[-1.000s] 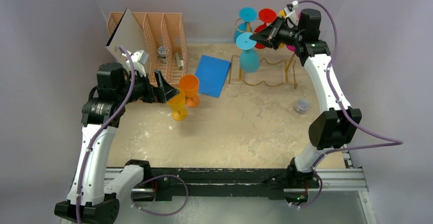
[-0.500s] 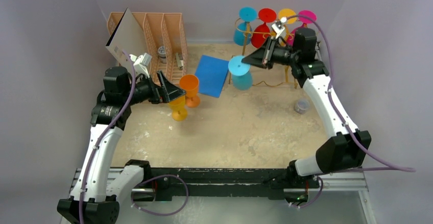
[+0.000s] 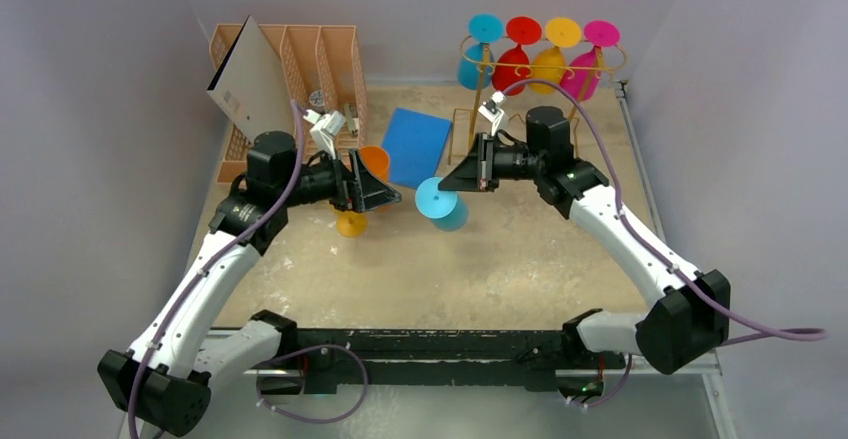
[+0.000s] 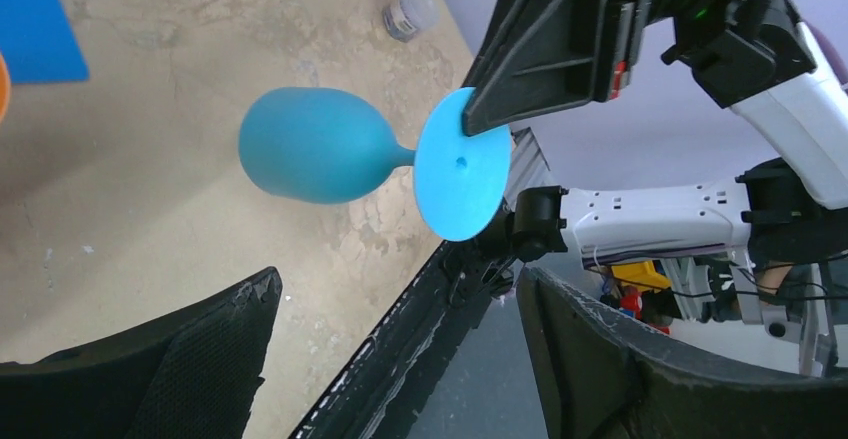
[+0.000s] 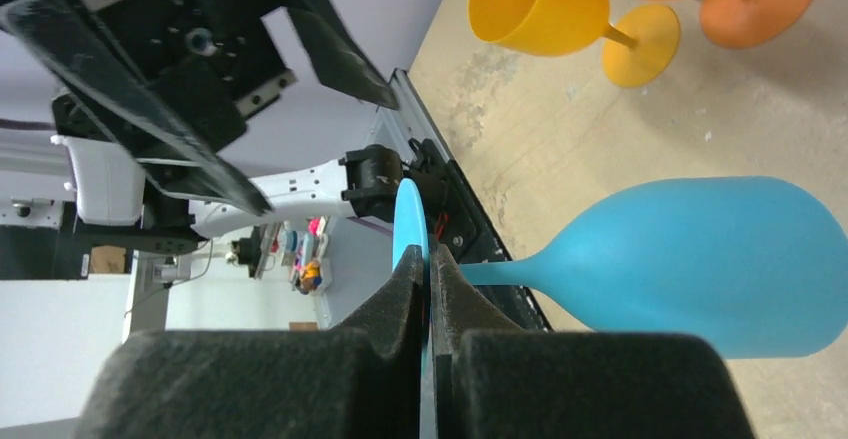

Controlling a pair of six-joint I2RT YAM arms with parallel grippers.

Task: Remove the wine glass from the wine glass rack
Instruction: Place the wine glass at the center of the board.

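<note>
Looking from above, we see the right gripper (image 3: 447, 186) closed tightly on the round flat foot of a light blue plastic wine glass (image 3: 441, 205), pinching the thin disc at its edge between both fingers (image 5: 380, 309). The wine glass hangs upside down in this grip, with its stem about upright and its bowl pointing away from the fingers. It is over the middle of the sandy beige table (image 3: 450, 269), well apart from the tall thin gold wire wine glass rack (image 3: 483, 77) at the far right. On that rack four other glasses hang upside down in a row: blue (image 3: 474, 64), red (image 3: 514, 65), yellow (image 3: 549, 65) and pink (image 3: 585, 74). The left gripper (image 3: 388, 195) is near the blue foot disc and faces it. Its two black fingers (image 4: 200, 359) are spread wide, with nothing between them, and they do not touch the glass. Just behind the left gripper an orange plastic goblet (image 3: 376, 160) and a yellow plastic goblet (image 3: 350, 221) stand upright on the table, close beside each other. A flat blue rectangular sheet (image 3: 415, 145) lies between them and the rack. A peach-orange slotted plastic file organizer (image 3: 325, 59) stands at the far left with a grey board (image 3: 245, 74) leaning on it. In the left wrist view a small grey jar (image 4: 410, 13) stands on the table beyond the held glass.
</note>
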